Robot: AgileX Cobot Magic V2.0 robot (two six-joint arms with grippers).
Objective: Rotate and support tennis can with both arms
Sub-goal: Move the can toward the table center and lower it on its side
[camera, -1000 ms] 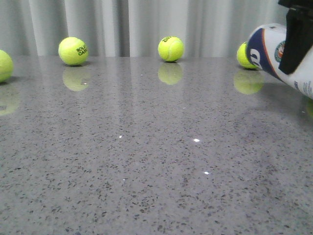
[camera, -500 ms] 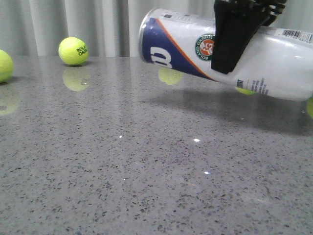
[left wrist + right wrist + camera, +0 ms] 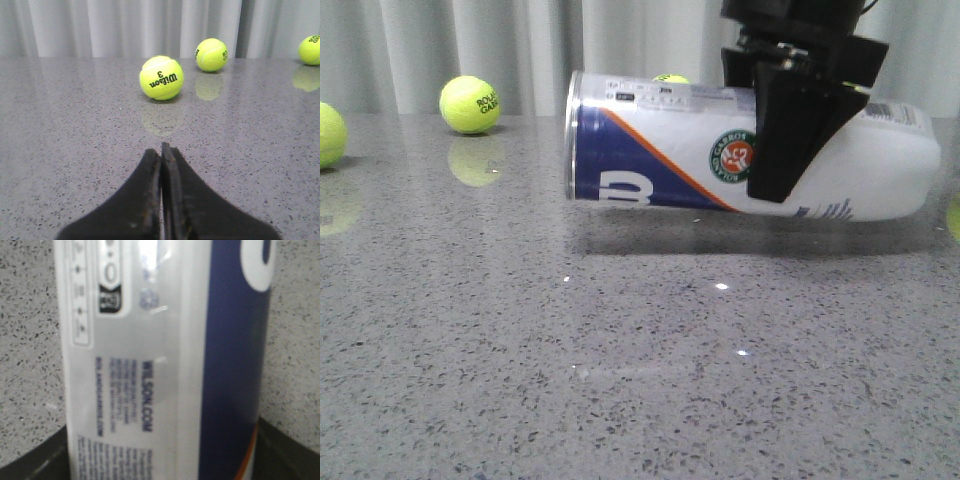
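Observation:
The tennis can (image 3: 660, 150) lies on its side, white with a navy section, orange stripe, W logo and round emblem, its flat end pointing left. My right gripper (image 3: 790, 150) comes down from above and is shut on the can's middle, holding it just above the grey table. In the right wrist view the can (image 3: 160, 360) fills the frame between the two black fingers (image 3: 30, 460). My left gripper (image 3: 161, 150) is shut and empty, low over the table, and does not show in the front view.
Yellow-green tennis balls lie along the back of the table (image 3: 620, 380): one at the far left edge (image 3: 328, 133), one at back left (image 3: 470, 104), one behind the can (image 3: 670, 78). The left wrist view shows a ball (image 3: 161, 77) ahead of the fingers and two further (image 3: 211, 54). A curtain hangs behind.
My right gripper has carried the can in from the right edge leftwards and down to near the table, and the can has turned to lie about level.

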